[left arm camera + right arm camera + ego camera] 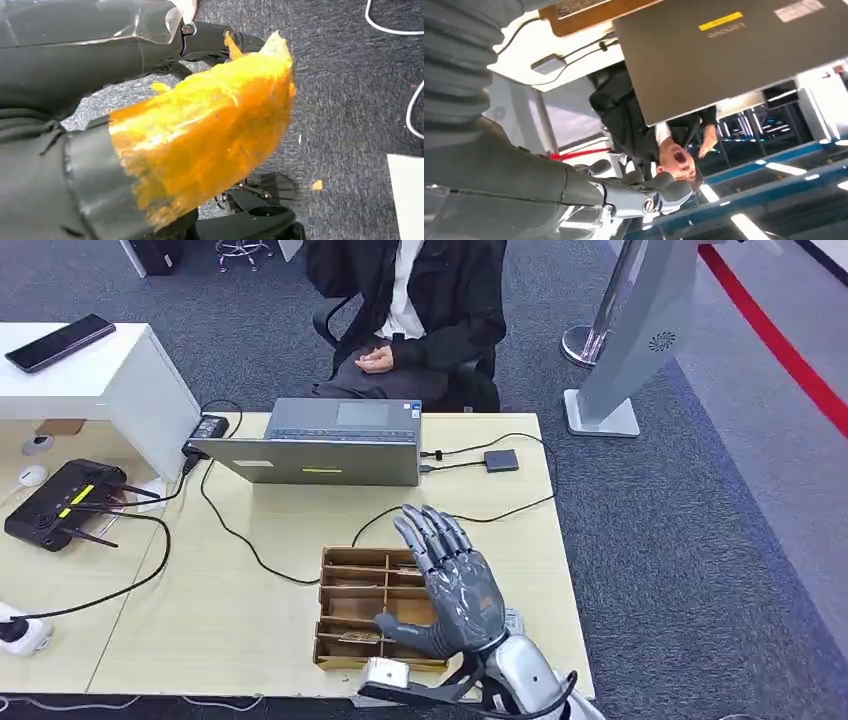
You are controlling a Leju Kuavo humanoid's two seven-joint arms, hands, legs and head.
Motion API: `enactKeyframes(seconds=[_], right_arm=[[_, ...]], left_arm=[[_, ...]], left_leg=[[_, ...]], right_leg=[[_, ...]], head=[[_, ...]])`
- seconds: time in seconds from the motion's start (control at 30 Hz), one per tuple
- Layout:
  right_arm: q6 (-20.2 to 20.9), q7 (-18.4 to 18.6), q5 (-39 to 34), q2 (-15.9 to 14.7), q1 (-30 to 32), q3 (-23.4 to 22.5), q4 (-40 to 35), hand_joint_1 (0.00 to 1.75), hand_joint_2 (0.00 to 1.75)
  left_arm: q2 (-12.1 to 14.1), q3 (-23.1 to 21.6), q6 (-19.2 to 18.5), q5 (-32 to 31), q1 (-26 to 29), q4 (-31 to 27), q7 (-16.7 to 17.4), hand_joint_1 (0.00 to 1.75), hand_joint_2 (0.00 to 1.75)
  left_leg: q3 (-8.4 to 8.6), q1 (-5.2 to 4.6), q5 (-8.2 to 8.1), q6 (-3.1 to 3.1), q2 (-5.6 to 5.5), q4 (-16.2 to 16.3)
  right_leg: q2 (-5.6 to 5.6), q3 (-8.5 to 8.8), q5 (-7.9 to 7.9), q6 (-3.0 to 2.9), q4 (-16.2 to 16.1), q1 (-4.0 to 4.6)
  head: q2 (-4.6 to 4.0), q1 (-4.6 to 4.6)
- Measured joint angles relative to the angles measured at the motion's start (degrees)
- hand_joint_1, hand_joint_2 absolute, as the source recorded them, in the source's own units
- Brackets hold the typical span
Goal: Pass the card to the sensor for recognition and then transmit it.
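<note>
Over the compartmented wooden tray point(352, 585) near the table's point(250, 600) front edge, right hand point(450, 590) hovers, fingers point(428, 530) spread and empty, likely poised to pick a card.

The laptop point(734, 55) lid beyond the right hand's fingertips point(674, 192) bears a yellow sticker point(720, 21) and, inverted, what looks like "Lenovo"; other labels are illegible.
</note>
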Motion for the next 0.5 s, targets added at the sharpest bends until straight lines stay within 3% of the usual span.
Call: enactKeyframes(seconds=[0.5], right_arm=[[2.2, 2.5, 3.0, 0.0, -1.8, 0.1, 3.3, 0.00, 1.75]], left_arm=[[0.0, 0.0, -0.4, -0.8, -0.1, 0.0, 0.8, 0.00, 0.00]], left_leg=[[0.00, 0.00, 0.00, 0.00, 0.00, 0.0]], right_leg=[[0.00, 0.00, 0.00, 0.00, 0.0, 0.00]], head=[[0.00, 0.00]])
